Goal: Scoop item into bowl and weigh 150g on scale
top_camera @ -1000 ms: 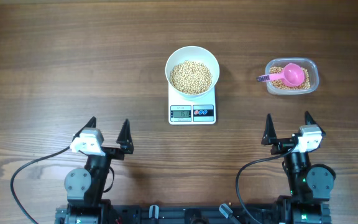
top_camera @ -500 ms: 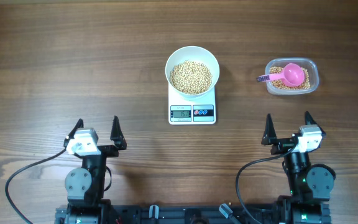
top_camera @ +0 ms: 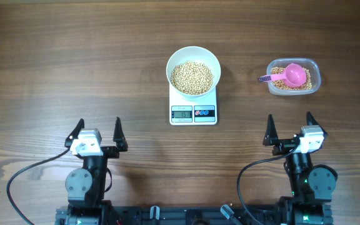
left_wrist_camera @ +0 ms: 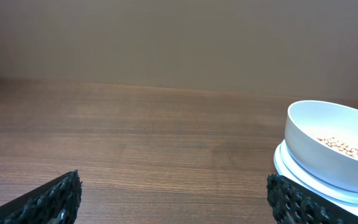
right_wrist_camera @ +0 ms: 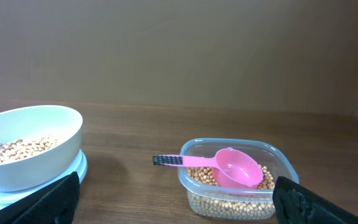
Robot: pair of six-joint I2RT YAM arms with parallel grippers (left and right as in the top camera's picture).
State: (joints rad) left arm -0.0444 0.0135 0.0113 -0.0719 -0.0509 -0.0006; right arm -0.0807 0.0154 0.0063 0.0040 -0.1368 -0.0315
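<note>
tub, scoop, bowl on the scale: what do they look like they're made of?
Tub: probably clear plastic. The beans show through its wall and the rim is slightly glossy.
Scoop: pink plastic, judging by the uniform moulded colour. The handle end is dark and ribbed.
Bowl: smooth opaque white. It could be ceramic or melamine; the look doesn't settle which.

The bowl (top_camera: 193, 58) is sitting on the scale (top_camera: 193, 113) in the middle of the table (top_camera: 74, 62), and the beans (top_camera: 192, 78) are lying inside the bowl. The tub (top_camera: 315, 76) is standing well apart to the right of the scale, and the scoop (top_camera: 290, 75) is lying in the tub on more beans.
</note>
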